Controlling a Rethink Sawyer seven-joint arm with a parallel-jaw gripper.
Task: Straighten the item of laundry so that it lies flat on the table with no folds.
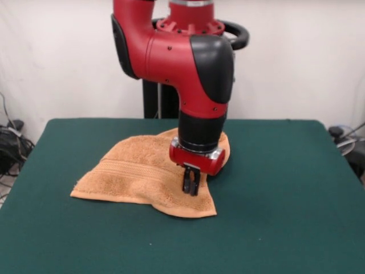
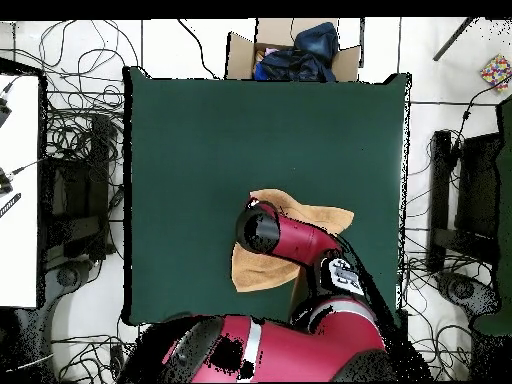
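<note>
One arm, one rumpled towel

Front view: the gripper [image 1: 190,184] hangs straight down over the towel [image 1: 137,174], its dark fingers drawn close together with the tips touching or just above the cloth. Whether any terry is pinched between them cannot be made out. The towel lies near the middle of the table [image 1: 285,200], clearly not flat: a fold rises at the far edge behind the wrist, and the near corner runs to a point just below the gripper. Its long axis runs across the picture, with a woven stripe band along the left part. Most of the cloth spreads to the picture's left of the gripper, so a straightening pull would likely have to go away from that bulk.

Overhead view: the arm [image 2: 290,240] covers the towel's middle, leaving only two patches of cloth [image 2: 320,215] on either side. The gripper itself is hidden under the wrist, and a small white patch, likely a tag, shows at the towel's edge beside it.
</note>
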